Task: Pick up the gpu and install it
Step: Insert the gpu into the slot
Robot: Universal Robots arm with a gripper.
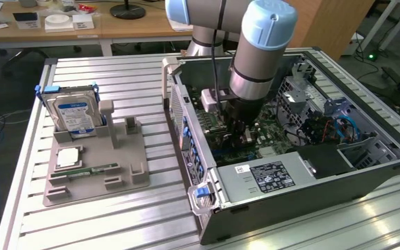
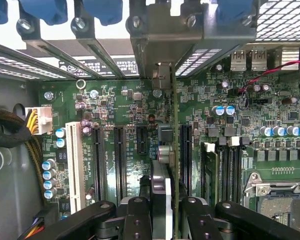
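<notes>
Holding: gripper (image 2: 167,212) jaws pinch the gpu (image 2: 174,150) edge-on between them, above the motherboard (image 2: 135,107).
Slot: just below the jaws.
Risk: a tilted card could miss and jam.

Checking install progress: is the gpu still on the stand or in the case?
In the case: the gripper holds the gpu edge-on above the motherboard slots.

Open computer case (image 1: 311,182) at exterior view's right; parts tray (image 1: 96,166) at its left, hard drive (image 1: 75,117) upright at tray's rear. Gpu (image 2: 174,150) edge-on over motherboard (image 2: 270,150) slots, inside case.
</notes>
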